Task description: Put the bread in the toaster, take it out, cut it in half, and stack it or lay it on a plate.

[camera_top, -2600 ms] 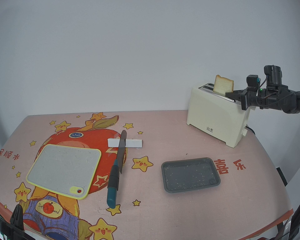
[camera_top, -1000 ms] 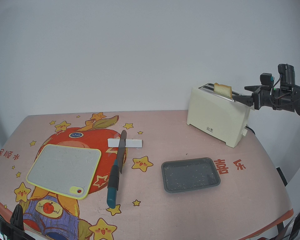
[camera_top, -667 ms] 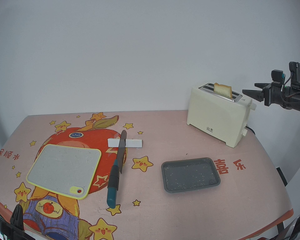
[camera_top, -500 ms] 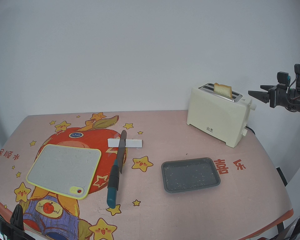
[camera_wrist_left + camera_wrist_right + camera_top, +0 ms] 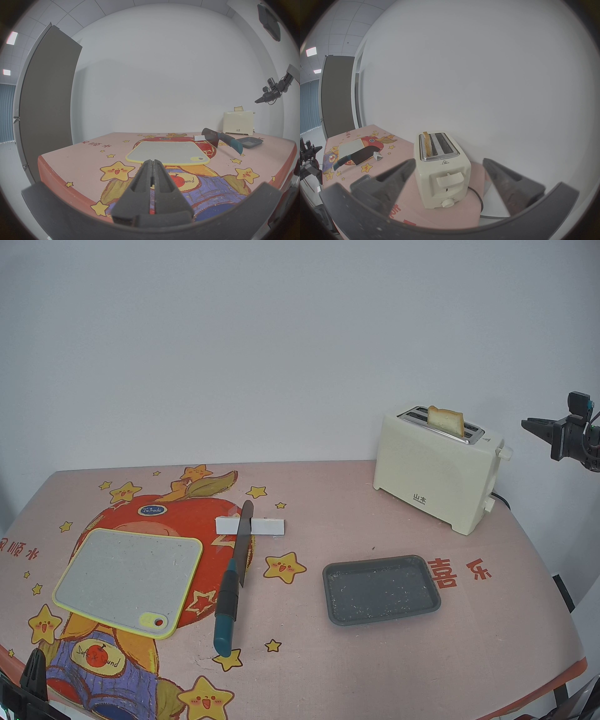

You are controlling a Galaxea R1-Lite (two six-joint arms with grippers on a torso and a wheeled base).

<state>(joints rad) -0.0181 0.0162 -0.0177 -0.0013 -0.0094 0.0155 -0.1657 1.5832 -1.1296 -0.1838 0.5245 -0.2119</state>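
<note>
- Nearest the counter's (image 5: 350, 671) front edge: the left hand (image 5: 152, 162), low at the near left corner, fingers pressed together and holding nothing.
- Beyond it: the cutting board (image 5: 128, 580) lies flat. Just beside it is the knife (image 5: 231, 577), handle toward the front and blade propped across a white block (image 5: 265, 526).
- Mid-counter, right of the knife: the grey tray (image 5: 381, 589), bare, serving as the plate.
- Far right: the toaster (image 5: 437, 480). The bread (image 5: 445, 420) stands on edge in what appears to be the nearer slot, a good part of it above the rim. The lever (image 5: 450, 179) on the end face looks raised.
- Past the toaster's right end, clear of it: the right hand (image 5: 530, 423), about level with the toaster top, fingers partly open, empty.
- Governing relation: the bread and slot lie to this hand's left. The slot's long axis runs roughly toward the hand, so the lever end faces it. The right arm is far the nearer; the left hand is well apart.
- Judgement: pressing the lever down is the likely next step.
- Against the earliest frame: the right hand was then at the slot and the slice stood much taller. The slice has since dropped in, and the hand has backed away rightward with its fingers parted. Nothing else on the counter has shifted.
</note>
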